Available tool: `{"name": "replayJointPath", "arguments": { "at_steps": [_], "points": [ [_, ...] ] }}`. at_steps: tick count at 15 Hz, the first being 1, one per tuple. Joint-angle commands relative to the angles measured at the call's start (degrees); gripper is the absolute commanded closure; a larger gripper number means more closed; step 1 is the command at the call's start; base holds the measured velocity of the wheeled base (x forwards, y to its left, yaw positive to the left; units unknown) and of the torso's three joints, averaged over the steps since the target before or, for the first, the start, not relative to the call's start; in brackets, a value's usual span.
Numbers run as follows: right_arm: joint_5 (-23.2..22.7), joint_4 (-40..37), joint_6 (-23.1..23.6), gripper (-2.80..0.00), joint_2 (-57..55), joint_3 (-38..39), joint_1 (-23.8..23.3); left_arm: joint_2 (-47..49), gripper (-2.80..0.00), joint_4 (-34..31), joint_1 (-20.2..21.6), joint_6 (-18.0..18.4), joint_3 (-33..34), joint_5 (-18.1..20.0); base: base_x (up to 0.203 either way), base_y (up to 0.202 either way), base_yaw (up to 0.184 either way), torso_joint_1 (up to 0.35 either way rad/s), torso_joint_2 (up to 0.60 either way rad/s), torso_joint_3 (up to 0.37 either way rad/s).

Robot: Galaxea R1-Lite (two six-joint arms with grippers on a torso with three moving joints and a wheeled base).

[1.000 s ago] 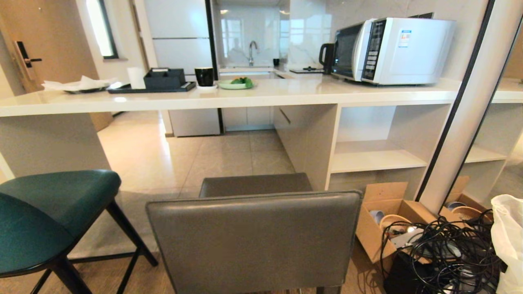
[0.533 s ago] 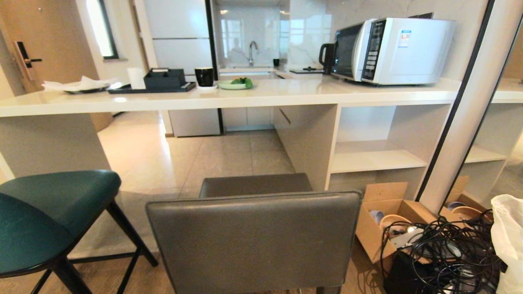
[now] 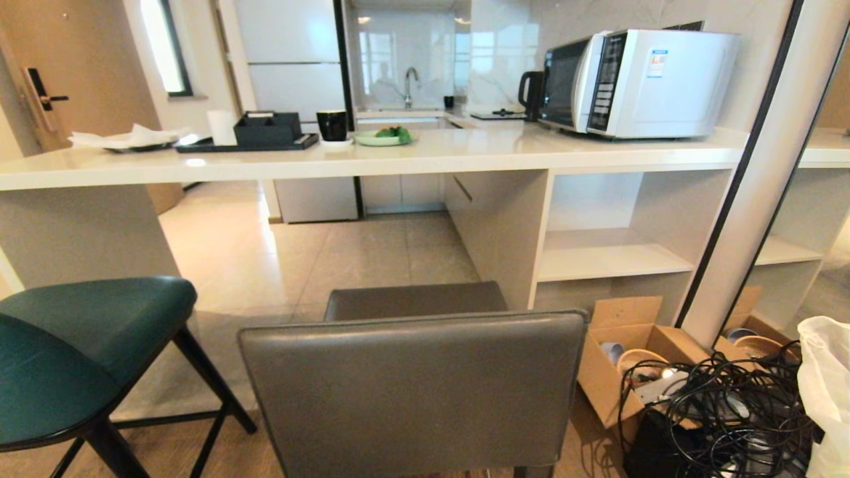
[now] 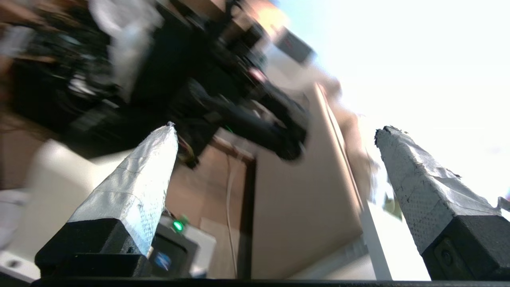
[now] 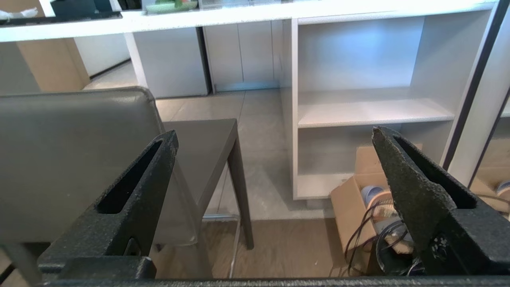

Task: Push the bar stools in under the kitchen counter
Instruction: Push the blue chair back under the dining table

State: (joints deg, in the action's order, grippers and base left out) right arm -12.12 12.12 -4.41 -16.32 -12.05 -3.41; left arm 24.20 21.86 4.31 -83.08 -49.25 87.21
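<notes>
Grey bar stool (image 3: 412, 392) and teal stool (image 3: 80, 352) cut off low, outside the kitchen counter (image 3: 425, 156). Right gripper (image 5: 275, 135) spread empty; left gripper (image 4: 275, 131) spread, surroundings blurred, probably cables.

- Bright daylight glares off the kitchen counter (image 3: 425, 156); head view sharp, lines bowed at its edges
- Left wrist view motion-blurred, one side blown out white; right wrist view clear

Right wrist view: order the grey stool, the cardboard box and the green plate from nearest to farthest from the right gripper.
1. Grey stool, its back just ahead of the right gripper.
2. Cardboard box, on the floor beyond.
3. Green plate, up on the counter, farthest.
</notes>
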Motion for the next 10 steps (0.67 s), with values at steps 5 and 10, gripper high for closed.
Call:
{"name": "replayJointPath", "arguments": {
  "at_steps": [5,10],
  "points": [
    [-0.95,0.18,0.15,-2.8,0.59,2.77,-0.01,-16.55,-2.8,10.96,-3.36,-2.76,11.9,0.45,0.0,0.0,0.0,0.0,0.0,0.0],
    [-0.88,1.62,0.26,-2.8,0.59,5.48,-0.01,-21.31,-2.8,31.92,-3.82,-2.85,27.51,0.37,0.0,0.0,0.0,0.0,0.0,0.0]
  ]
}}
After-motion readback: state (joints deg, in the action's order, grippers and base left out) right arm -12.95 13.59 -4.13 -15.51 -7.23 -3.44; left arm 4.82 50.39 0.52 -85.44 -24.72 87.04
